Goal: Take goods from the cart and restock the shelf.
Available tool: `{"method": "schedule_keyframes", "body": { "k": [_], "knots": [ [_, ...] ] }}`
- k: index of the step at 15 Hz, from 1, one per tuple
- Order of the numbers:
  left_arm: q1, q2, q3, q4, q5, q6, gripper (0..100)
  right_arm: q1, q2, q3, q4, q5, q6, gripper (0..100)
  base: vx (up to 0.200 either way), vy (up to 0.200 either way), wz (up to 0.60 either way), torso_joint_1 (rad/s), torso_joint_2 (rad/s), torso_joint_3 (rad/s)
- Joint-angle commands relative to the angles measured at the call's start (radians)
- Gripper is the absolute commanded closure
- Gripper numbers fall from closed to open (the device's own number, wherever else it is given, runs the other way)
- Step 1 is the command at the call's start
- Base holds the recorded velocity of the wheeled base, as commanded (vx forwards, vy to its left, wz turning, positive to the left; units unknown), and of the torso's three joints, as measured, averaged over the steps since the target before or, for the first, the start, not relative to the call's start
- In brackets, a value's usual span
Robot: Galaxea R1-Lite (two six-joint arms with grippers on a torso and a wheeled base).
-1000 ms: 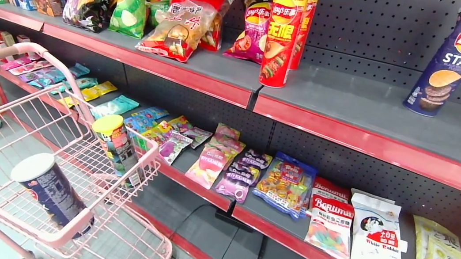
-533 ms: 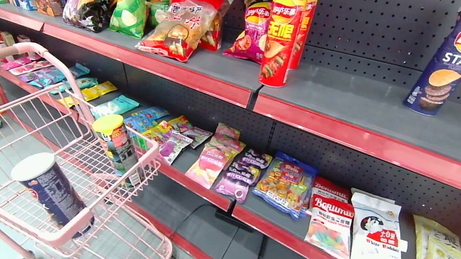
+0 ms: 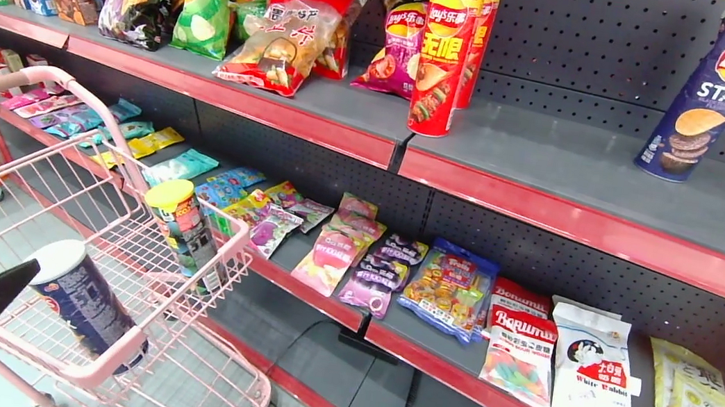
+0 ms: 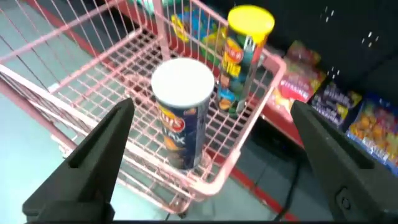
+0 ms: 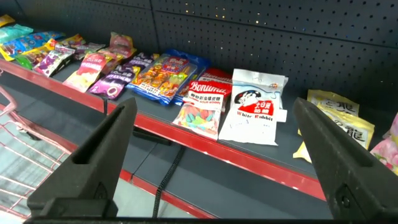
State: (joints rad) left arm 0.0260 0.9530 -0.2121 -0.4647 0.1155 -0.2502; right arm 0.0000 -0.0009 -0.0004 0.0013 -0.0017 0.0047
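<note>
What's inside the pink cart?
Two cans in the cart: a blue can, white lid, and a yellow-lid can. Its wires partly hide their bottoms.

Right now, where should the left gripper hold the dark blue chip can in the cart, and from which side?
I would grip the dark blue chip can just under its white lid, coming in nearly level from the left. It stands nearly upright in the corner of the pink cart, whose wire walls block its lower sides.
</note>
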Motion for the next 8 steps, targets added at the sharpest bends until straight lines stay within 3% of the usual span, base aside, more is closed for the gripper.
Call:
{"method": "schedule_keyframes", "body": {
  "k": [1,2,4,5,6,8],
  "knots": [
    [0.002,0.101,0.004,-0.025,-0.010,0.000,0,0.000,0.001,-0.001,0.000,0.000,0.000,0,0.000,0.000,0.00,0.000,0.00,0.000],
    [0.003,0.136,0.004,-0.065,-0.013,0.000,0,0.000,0.001,0.000,0.000,0.000,0.000,0,0.000,0.000,0.00,0.000,0.00,0.000],
    [0.058,0.236,0.002,-0.166,-0.013,0.003,0,0.000,0.001,0.000,0.000,0.000,0.000,0,0.000,0.000,0.00,0.000,0.00,0.000],
    [0.075,0.253,0.004,-0.181,-0.013,0.006,0,0.000,0.001,0.000,0.000,0.000,0.000,0,0.000,0.000,0.00,0.000,0.00,0.000],
    [0.127,0.291,0.005,-0.196,-0.013,0.016,0,0.000,0.001,0.000,0.000,0.000,0.000,0,0.000,0.000,0.00,0.000,0.00,0.000],
    [0.150,0.322,0.011,-0.196,-0.013,0.019,0,0.000,0.001,0.000,0.000,0.000,0.000,0,0.000,0.000,0.00,0.000,0.00,0.000]
  ]
}}
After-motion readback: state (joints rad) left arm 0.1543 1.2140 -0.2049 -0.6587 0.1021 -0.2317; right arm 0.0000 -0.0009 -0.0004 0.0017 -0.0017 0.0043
